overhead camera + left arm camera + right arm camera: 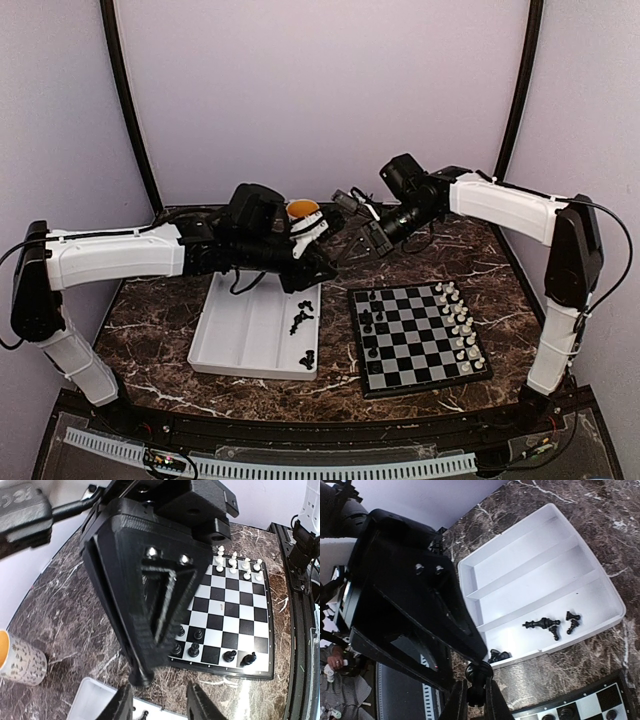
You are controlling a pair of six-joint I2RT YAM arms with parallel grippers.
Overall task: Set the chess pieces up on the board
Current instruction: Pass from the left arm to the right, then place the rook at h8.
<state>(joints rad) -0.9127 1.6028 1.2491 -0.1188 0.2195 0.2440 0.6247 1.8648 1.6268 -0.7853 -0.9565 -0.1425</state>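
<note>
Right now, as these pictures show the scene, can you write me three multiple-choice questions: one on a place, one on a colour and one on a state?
1. Where do the loose black pieces lie?
A. On the board
B. In the tray, in the compartment nearest the board
C. In the tray, in the compartment farthest from the board

2. In the top view, what colour are the pieces along the board's right side?
A. White
B. Black
C. Orange

3. How is the left gripper?
A. Shut on a piece
B. Open
C. Out of view

Answers:
1 B: the top view shows them in the tray's right-hand compartment, beside the board.
2 A: the white pieces line that side.
3 B: the left wrist view shows its fingers wide apart, with nothing between them.
</note>
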